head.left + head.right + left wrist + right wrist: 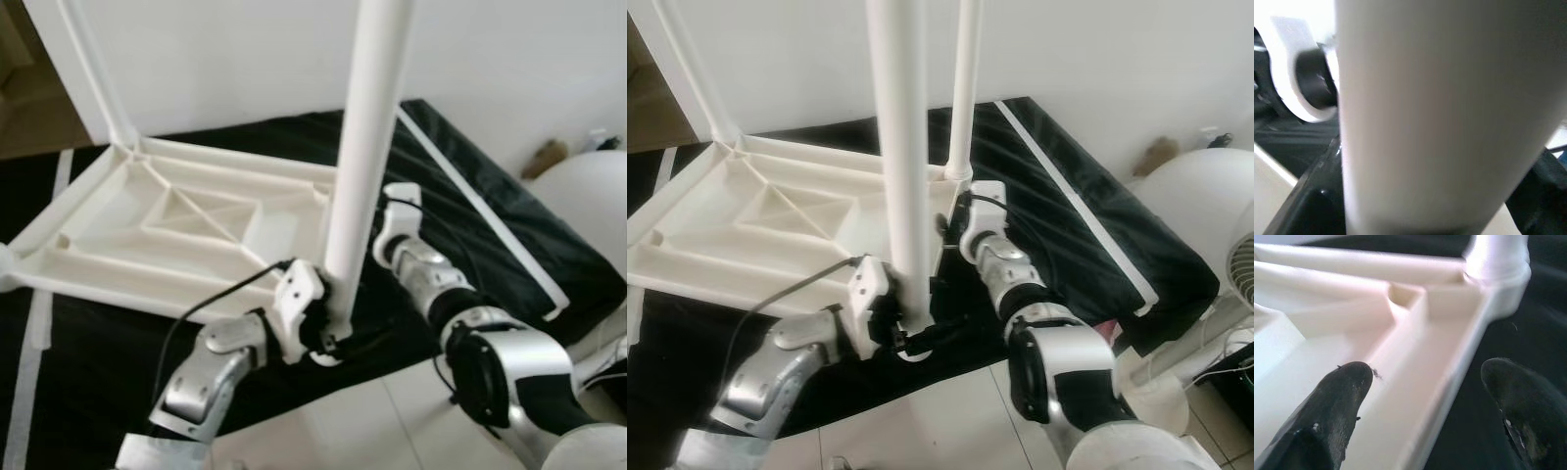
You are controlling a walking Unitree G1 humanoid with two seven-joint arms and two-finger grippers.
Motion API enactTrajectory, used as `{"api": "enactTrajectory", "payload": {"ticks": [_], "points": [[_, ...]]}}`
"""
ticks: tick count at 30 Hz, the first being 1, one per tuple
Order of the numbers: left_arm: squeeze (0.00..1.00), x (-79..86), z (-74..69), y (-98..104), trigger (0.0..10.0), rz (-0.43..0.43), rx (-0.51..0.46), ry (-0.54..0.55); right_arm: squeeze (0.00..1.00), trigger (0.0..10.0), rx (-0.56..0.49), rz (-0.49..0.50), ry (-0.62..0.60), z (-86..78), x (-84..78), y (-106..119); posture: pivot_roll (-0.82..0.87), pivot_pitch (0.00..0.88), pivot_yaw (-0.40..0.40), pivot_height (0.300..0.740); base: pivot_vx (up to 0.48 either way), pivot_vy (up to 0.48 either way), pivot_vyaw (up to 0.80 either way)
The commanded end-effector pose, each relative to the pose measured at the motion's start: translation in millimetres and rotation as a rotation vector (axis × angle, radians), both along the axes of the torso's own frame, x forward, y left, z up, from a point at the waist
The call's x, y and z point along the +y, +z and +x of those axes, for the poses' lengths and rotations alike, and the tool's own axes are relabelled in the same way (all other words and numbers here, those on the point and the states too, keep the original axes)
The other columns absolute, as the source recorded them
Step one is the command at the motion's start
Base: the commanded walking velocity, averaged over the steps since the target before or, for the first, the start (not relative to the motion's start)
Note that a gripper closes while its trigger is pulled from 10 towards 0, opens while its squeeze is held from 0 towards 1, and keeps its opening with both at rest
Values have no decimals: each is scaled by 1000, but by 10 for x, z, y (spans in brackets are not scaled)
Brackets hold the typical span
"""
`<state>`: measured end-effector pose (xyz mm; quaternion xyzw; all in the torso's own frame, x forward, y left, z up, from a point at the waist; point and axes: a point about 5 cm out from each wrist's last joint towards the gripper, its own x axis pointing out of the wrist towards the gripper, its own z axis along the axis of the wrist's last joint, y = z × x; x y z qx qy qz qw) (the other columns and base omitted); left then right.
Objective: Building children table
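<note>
A white plastic table top [118, 245] lies upside down on a black mat [460, 186]. One thin leg [691, 69] stands in its far left corner and another leg [965, 88] stands in the far right corner socket [1496, 264]. My left gripper [906, 341] is shut on the lower end of a third white leg [896, 147], held upright just off the table's near edge. My right gripper [1427, 374] is open, with one finger [1347, 391] over the ribbed underside and the other beyond the rim, close to the socketed leg.
White tape lines [480, 206] cross the mat. A white wall [1097, 49] rises close behind, and pale floor tiles [362, 421] lie in front. A white rounded object [588, 196] and a fan [1239, 264] stand at the right.
</note>
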<state>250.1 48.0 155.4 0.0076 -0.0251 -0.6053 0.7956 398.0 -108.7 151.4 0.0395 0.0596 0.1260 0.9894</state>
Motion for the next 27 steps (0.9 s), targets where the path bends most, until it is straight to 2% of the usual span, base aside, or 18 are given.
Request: {"api": "enactTrajectory", "payload": {"ticks": [1,3,4,5,7,10,11,12,13,16,17,18,19,22,25,27], "points": [[0,9,16,17,10000,5,-10,15,0,10000,-66,-15,-62,-6,-141,25,28,73,-1,740,0,0,0],[0,95,76,33,10000,10,-26,68,0,10000,-156,-20,-133,-59,-308,26,30,77,1,740,0,0,0],[0,147,100,35,10000,19,-35,91,0,10000,-183,-16,-152,-96,-375,8,30,79,4,740,0,0,0],[0,147,100,35,10000,19,-35,91,0,10000,-183,-16,-152,-96,-375,8,30,79,4,740,0,0,0],[0,257,146,35,10000,49,-56,139,0,10000,-241,-10,-173,-215,-516,-51,26,84,9,740,0,0,0],[0,325,164,26,10000,82,-64,159,0,10000,-281,-11,-174,-331,-604,-97,23,85,11,740,0,0,0],[0,379,166,32,10000,102,-75,161,0,10000,-301,-33,-161,-443,-652,-141,13,89,19,740,0,0,0],[0,379,166,32,10000,102,-75,161,0,10000,-301,-33,-161,-443,-652,-141,13,89,19,740,0,0,0],[0,419,167,38,10000,116,-83,163,0,10000,-315,-50,-152,-530,-683,-167,13,89,19,740,0,0,0],[0,522,134,37,10000,155,-98,140,0,10000,-346,-73,-79,-769,-702,-214,-4,89,31,740,0,0,0],[0,574,124,41,10000,176,-109,134,0,10000,-352,-68,-16,-870,-693,-210,-10,90,32,740,0,0,0],[0,574,124,41,10000,176,-109,134,0,10000,-352,-68,-16,-870,-693,-210,-10,90,32,740,0,0,0],[0,608,119,45,10000,189,-117,131,0,10000,-354,-62,29,-938,-682,-203,-10,90,32,740,0,0,0],[0,666,110,63,10000,199,-116,124,0,10000,-338,-110,103,-1050,-686,-208,-18,90,33,740,0,0,0],[0,721,-1,59,10000,230,-112,46,0,10000,-294,-116,262,-1251,-677,-182,-33,86,32,740,0,0,0],[0,732,-17,67,10000,232,-111,36,0,10000,-288,-119,294,-1286,-676,-163,-33,86,31,740,0,0,0]]}}
